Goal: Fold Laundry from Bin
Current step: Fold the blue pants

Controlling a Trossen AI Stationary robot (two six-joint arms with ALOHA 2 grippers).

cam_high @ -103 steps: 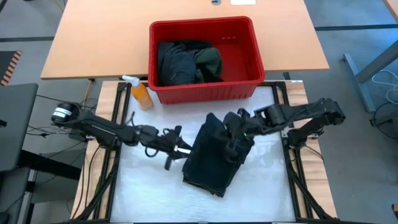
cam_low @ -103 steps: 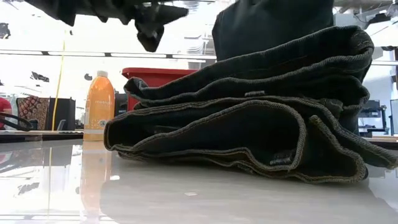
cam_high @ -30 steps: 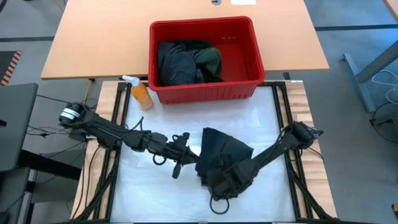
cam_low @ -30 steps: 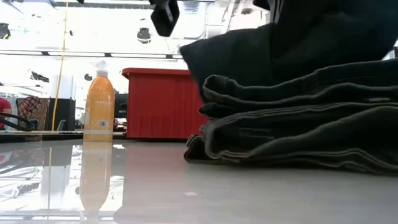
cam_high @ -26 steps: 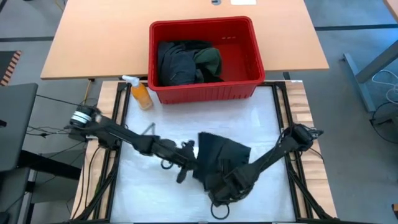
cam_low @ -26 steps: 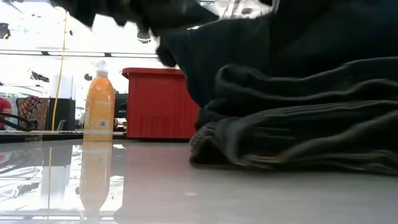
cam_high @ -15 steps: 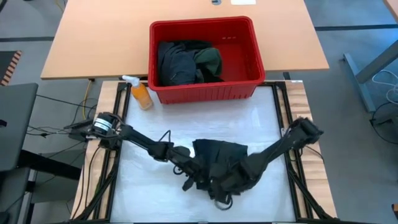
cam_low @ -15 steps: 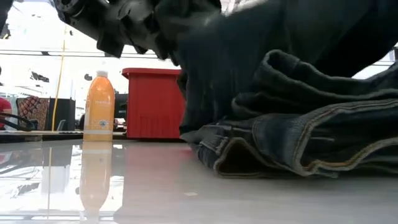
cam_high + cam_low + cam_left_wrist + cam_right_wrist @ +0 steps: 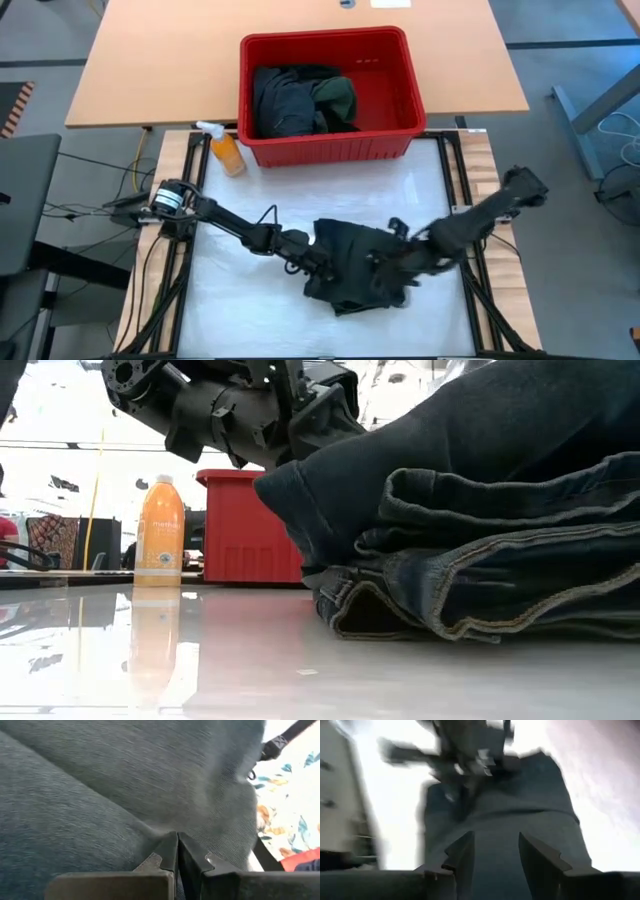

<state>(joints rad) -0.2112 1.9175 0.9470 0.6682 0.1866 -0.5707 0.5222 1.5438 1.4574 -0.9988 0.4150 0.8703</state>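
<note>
One dark folded denim garment [image 9: 352, 270] lies on the white desk [image 9: 240, 310] toward its front edge, about midway between the left and right edges. One large rectangular red plastic bin [image 9: 400, 90] stands at the desk's back edge, holding a heap of dark cloth laundry [image 9: 300, 100] in black, charcoal and dark green; how many pieces are in it cannot be told. One small orange spray bottle [image 9: 228, 150] stands just beside the bin's front left corner.

Two dark arms reach in low over the desk. The left arm stretches from the left edge, its left pincer [image 9: 322, 262] at the garment's left side, fingers pressed together, pinching a fold of the cloth in the left wrist view. The right arm slants in from the right edge; the right pincer [image 9: 385, 270] sits over the garment's right part, its two fingers [image 9: 462, 852] standing apart with nothing between them
</note>
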